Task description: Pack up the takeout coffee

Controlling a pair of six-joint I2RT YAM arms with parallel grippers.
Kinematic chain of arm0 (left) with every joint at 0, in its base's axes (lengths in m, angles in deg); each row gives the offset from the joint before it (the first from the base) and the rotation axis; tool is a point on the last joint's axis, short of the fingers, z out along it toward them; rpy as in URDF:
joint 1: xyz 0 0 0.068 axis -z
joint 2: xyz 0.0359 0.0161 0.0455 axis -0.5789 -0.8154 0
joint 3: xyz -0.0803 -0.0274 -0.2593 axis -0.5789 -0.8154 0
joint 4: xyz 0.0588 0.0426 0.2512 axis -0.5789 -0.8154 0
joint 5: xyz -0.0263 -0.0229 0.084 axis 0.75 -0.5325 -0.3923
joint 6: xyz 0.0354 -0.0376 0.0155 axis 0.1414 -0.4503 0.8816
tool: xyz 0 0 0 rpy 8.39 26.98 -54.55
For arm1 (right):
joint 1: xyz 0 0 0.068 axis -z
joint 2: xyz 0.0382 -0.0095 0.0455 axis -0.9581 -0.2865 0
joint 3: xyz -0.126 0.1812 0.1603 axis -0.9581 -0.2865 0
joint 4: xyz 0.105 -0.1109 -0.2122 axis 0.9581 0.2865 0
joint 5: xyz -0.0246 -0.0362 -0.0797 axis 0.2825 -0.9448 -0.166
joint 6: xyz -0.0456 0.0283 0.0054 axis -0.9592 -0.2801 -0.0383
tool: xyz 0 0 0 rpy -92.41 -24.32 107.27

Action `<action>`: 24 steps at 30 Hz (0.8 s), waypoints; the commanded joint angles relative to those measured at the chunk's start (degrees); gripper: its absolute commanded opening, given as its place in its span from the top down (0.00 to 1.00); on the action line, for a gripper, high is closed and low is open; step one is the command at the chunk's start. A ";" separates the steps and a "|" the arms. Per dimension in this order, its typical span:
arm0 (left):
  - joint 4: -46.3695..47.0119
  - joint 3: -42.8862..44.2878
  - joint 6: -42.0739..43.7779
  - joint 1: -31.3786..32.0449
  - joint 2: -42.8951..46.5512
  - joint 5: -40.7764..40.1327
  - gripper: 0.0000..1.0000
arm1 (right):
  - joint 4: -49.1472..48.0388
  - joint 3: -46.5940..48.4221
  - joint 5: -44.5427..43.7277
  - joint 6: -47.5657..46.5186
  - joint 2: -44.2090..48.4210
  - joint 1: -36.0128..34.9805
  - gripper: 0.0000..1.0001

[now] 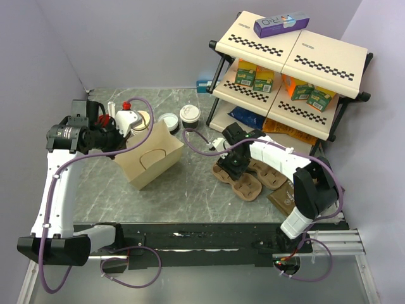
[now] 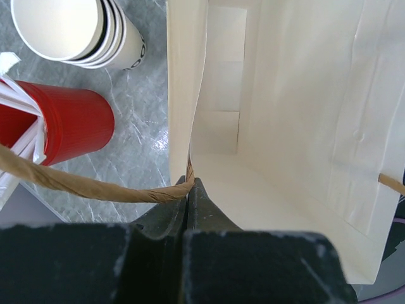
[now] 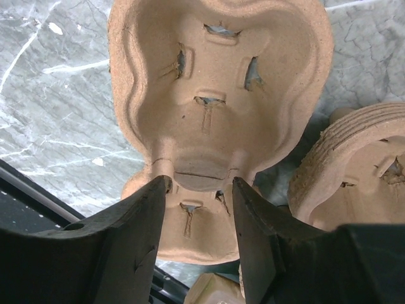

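Note:
A takeout coffee [image 1: 189,114] with a dark body and white lid stands behind the brown paper bag [image 1: 150,155]; a second white-lidded cup [image 1: 169,121] stands beside it. My left gripper [image 1: 130,126] is shut on the bag's rim and twisted paper handle [image 2: 188,180], holding the bag [image 2: 285,126] open, with nothing in it. My right gripper [image 1: 235,166] is open, its fingers [image 3: 149,215] straddling the narrow middle of a pulp cup carrier [image 3: 215,95] on the table. My right gripper [image 3: 199,187] is well right of the bag.
A red cup with white sticks [image 2: 69,120] and a stack of cream cups [image 2: 76,31] stand left of the bag. More pulp carriers [image 3: 361,164] lie to the right. A three-tier shelf [image 1: 297,50] with boxes fills the back right. A brown packet [image 1: 281,196] lies near the right arm's base.

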 commanded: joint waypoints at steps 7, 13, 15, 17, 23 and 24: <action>1.33 -0.70 -0.47 0.25 1.78 0.07 0.99 | -1.31 0.45 -0.58 2.43 -2.37 -0.09 0.46; 1.15 -0.61 -0.56 0.25 1.78 -0.37 0.99 | -2.01 -0.34 -0.76 2.69 -2.64 -0.09 0.46; 1.15 -0.70 -0.64 0.25 1.87 -0.46 0.99 | -2.19 -1.04 -0.76 2.87 -2.72 -0.09 0.46; 1.24 -0.70 -0.73 0.33 1.96 -0.55 0.99 | -2.80 -1.57 -0.85 3.22 -2.46 -0.09 0.46; 1.15 -0.44 -0.64 0.25 1.52 -0.55 0.99 | -5.09 -3.68 -1.46 3.49 -1.67 0.00 0.47; 1.15 -0.44 -0.64 0.33 1.61 -0.55 0.99 | -5.27 -4.11 -1.64 3.49 -1.58 0.08 0.48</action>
